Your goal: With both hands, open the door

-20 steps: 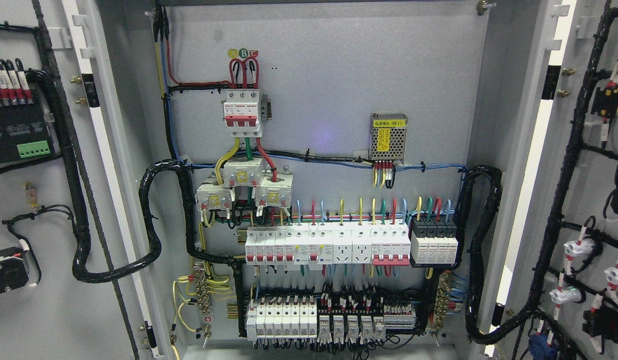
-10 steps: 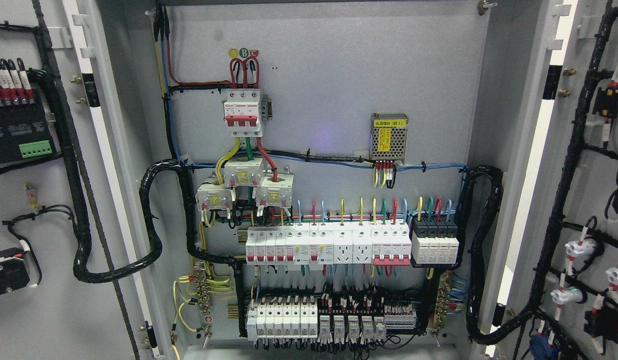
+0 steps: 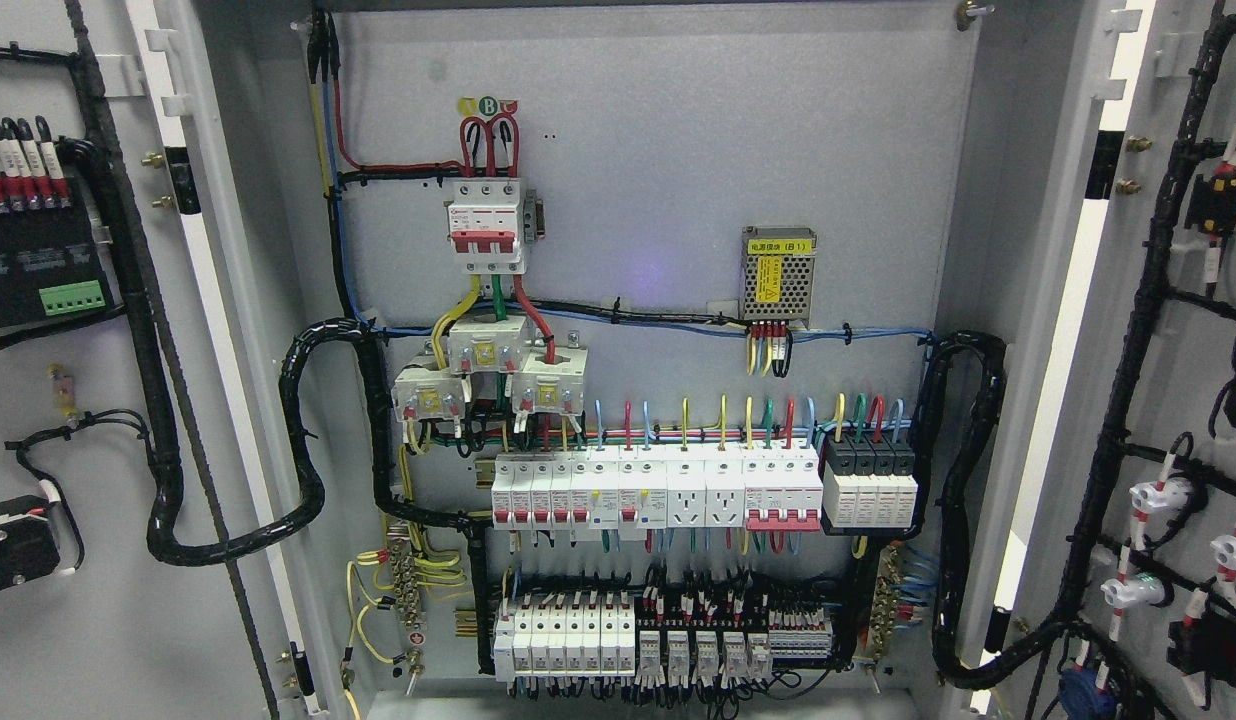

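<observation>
Both doors, the left door (image 3: 68,400) and the right door (image 3: 1178,400), stand swung wide off the cabinet (image 3: 658,200), neither hand nor fingers in view, so any blind reach risks snagging the black cables (image 3: 303,440) at the hinges.

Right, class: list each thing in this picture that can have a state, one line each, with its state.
left door: swung open, inner side showing
right door: swung open, inner side showing
cabinet interior: exposed, wiring in view
red breaker: lever position too small to tell
black cable loom: attached, looping to left door
robot hands: not in view
</observation>
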{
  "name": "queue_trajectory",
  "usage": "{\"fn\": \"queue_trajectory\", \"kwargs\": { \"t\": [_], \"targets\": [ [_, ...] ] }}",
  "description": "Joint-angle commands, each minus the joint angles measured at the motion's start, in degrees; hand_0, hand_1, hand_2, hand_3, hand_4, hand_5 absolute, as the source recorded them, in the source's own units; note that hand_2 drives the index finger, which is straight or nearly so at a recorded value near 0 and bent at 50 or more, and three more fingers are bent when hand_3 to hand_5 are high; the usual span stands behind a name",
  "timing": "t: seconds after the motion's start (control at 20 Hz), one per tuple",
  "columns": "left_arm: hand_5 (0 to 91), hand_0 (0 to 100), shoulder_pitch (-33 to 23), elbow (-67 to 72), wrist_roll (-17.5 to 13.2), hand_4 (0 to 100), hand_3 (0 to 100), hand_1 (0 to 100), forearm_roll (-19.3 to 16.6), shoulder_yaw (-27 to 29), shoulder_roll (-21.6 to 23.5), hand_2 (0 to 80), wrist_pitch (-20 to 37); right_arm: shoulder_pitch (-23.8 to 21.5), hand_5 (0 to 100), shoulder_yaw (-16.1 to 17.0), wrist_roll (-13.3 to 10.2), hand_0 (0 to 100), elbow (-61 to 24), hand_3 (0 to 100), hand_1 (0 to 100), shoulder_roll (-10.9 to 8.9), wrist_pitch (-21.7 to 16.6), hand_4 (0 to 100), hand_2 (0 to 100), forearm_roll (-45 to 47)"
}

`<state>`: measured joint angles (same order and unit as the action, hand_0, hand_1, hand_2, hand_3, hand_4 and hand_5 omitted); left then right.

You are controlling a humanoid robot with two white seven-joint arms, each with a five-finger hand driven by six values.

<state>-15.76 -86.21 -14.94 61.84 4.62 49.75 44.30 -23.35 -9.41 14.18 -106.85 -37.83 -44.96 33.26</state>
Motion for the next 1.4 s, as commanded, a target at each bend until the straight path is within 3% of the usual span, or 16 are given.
{"fn": "queue_trajectory", "kwargs": {
  "t": [0.0,0.15,0.35,0.45,0.7,0.9,1.05,1.35],
  "targets": [
    [0.0,0,-2.34,-10.73,0.09,3,0,0,-8.56,-6.01,-1.57,0.0,3.25,-0.12,0,-9.21,-0.03,0,3.93,0,0,1.18,-26.24,0,0,-2.32],
    [0.0,0,-3.57,-10.73,0.09,3,0,0,-16.38,-9.79,-6.4,0.0,3.25,-0.21,0,-13.26,-0.11,0,7.52,0,0,3.28,-26.24,0,0,-3.28],
    [0.0,0,-6.29,-10.29,0.09,3,0,0,-27.18,-12.51,-13.69,0.0,2.46,-0.56,0,-15.55,-0.12,0,14.38,0,0,8.03,-26.24,0,0,-6.54],
    [0.0,0,-7.26,-9.77,0.09,3,0,0,-33.25,-15.5,-17.3,0.0,2.45,-0.56,0,-17.3,-0.29,0,17.63,0,0,8.83,-26.24,0,0,-6.63],
    [0.0,0,-13.14,-4.33,0.0,3,0,0,-45.47,-19.46,-26.0,0.0,2.54,-0.38,0,-18.45,-0.55,0,30.98,0,0,15.59,-25.88,0,0,-6.54],
    [0.0,0,-15.35,4.27,0.0,3,0,0,-49.7,-22.28,-30.57,0.0,2.54,-0.47,0,-18.28,-0.82,0,38.37,0,0,17.79,-25.71,0,0,-6.19],
    [0.0,0,-15.27,13.49,0.0,3,0,0,-49.98,-22.55,-33.82,0.0,3.07,-0.56,0,-17.75,-0.82,0,43.64,0,0,19.28,-25.71,0,0,-5.93],
    [0.0,0,-12.19,32.22,-0.09,3,0,0,-49.89,-22.55,-39.28,0.0,2.63,-5.21,0,-16.96,-0.73,0,47.87,0,0,19.55,-25.8,0,0,-5.75]
  ]
}}
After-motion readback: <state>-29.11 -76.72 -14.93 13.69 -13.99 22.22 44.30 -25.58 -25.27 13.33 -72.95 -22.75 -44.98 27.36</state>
